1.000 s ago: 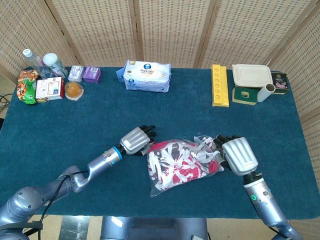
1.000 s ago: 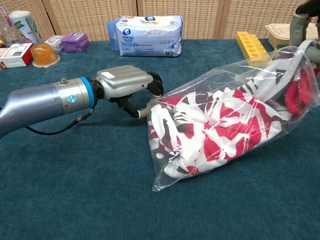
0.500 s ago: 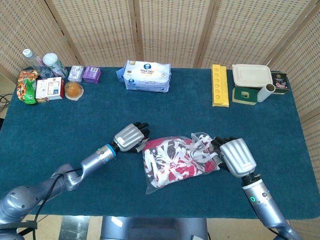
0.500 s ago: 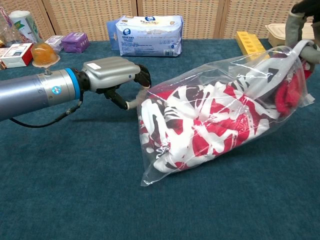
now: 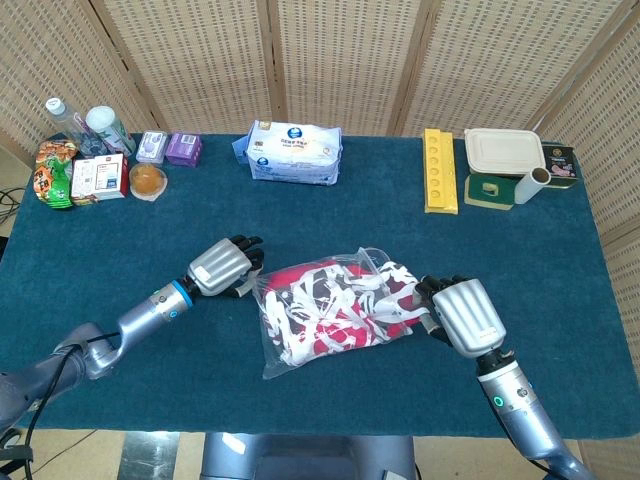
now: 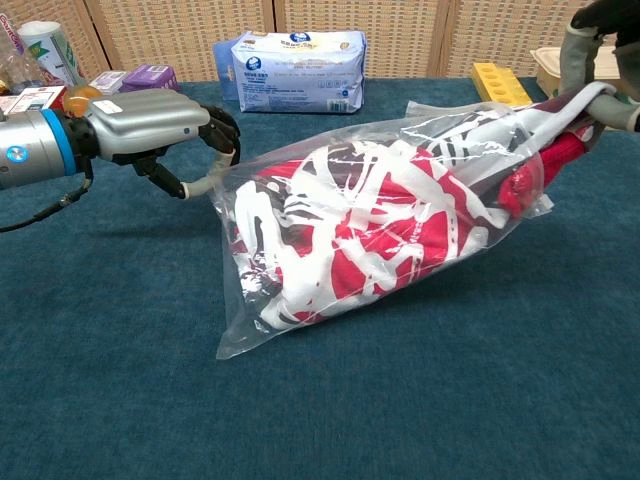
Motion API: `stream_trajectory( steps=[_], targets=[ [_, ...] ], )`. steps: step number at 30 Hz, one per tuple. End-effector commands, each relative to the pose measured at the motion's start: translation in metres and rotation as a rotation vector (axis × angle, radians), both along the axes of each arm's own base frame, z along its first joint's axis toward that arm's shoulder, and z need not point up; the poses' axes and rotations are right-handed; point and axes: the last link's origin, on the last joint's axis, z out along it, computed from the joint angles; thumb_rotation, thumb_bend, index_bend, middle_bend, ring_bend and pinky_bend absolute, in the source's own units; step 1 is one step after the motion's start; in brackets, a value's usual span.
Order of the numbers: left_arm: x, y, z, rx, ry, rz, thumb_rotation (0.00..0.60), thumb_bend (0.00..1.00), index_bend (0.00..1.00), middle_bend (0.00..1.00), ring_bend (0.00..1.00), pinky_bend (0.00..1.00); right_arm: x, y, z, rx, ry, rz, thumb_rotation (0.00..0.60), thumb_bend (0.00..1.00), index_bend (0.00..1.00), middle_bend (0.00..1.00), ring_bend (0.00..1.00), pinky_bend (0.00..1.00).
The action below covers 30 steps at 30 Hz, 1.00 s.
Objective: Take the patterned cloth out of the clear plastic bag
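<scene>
The clear plastic bag (image 5: pixel 290 345) lies on the blue table with the red, white and black patterned cloth (image 5: pixel 325 308) bunched inside it. In the chest view the bag (image 6: pixel 250 330) and the cloth (image 6: pixel 370 215) fill the middle. My left hand (image 5: pixel 222 268) pinches the bag's closed left corner, seen with curled fingers (image 6: pixel 205 180) in the chest view. My right hand (image 5: pixel 458 312) grips an end of the cloth at the bag's open mouth on the right; only part of the right hand (image 6: pixel 592 55) shows in the chest view.
A pack of wipes (image 5: pixel 294 152) sits at the back centre. A yellow tray (image 5: pixel 440 170), a lidded container (image 5: pixel 503 152) and a roll (image 5: pixel 531 184) stand at the back right. Bottles, boxes and snacks (image 5: pixel 90 170) crowd the back left corner.
My left hand has pulled the bag's corner leftwards, dragging bag and cloth left across the table. My right hand followed a little to the left, still holding on at the mouth.
</scene>
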Motion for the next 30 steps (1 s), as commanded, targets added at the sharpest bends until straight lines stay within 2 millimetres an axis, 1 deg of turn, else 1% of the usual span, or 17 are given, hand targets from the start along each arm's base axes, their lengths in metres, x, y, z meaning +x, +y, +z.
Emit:
stream_trajectory(
  steps=[1,10,12,14,19,21,22,24,30],
  targets=[
    [-0.010,-0.001,0.011,0.013,0.003,0.008,0.600,0.49,0.69,0.36,0.18,0.29,-0.001,0.000,0.001,-0.011,0.003,-0.008,0.600,0.65,0.74,0.53,0.67,0.65],
    [-0.040,-0.001,0.047,0.081,0.016,0.054,0.600,0.49,0.69,0.37,0.19,0.30,-0.011,-0.004,0.010,-0.057,0.016,-0.042,0.600,0.66,0.74,0.53,0.68,0.65],
    [-0.044,-0.001,0.052,0.092,0.015,0.062,0.600,0.49,0.69,0.37,0.19,0.30,-0.013,-0.005,0.011,-0.061,0.014,-0.051,0.600,0.66,0.74,0.53,0.68,0.65],
    [-0.053,-0.004,0.065,0.117,0.008,0.080,0.600,0.49,0.69,0.37,0.19,0.30,-0.019,-0.006,0.015,-0.070,0.009,-0.070,0.600,0.66,0.74,0.54,0.68,0.65],
    [-0.067,-0.008,0.081,0.151,0.001,0.109,0.600,0.49,0.69,0.37,0.19,0.30,-0.027,-0.006,0.022,-0.092,0.008,-0.092,0.600,0.66,0.74,0.54,0.68,0.65],
    [-0.075,-0.011,0.090,0.169,0.000,0.127,0.600,0.49,0.69,0.37,0.19,0.30,-0.033,-0.007,0.027,-0.109,0.011,-0.107,0.600,0.66,0.74,0.54,0.68,0.65],
    [-0.083,-0.014,0.099,0.192,-0.003,0.147,0.600,0.49,0.69,0.37,0.19,0.30,-0.040,-0.007,0.032,-0.128,0.012,-0.129,0.600,0.66,0.74,0.54,0.68,0.65],
    [-0.091,-0.018,0.107,0.212,-0.004,0.166,0.600,0.49,0.69,0.37,0.19,0.30,-0.046,-0.006,0.037,-0.141,0.008,-0.145,0.600,0.66,0.74,0.54,0.68,0.65],
    [-0.107,-0.023,0.120,0.254,0.002,0.211,0.600,0.49,0.69,0.37,0.19,0.31,-0.058,-0.006,0.046,-0.166,0.001,-0.173,0.600,0.66,0.74,0.54,0.68,0.65]
  ],
)
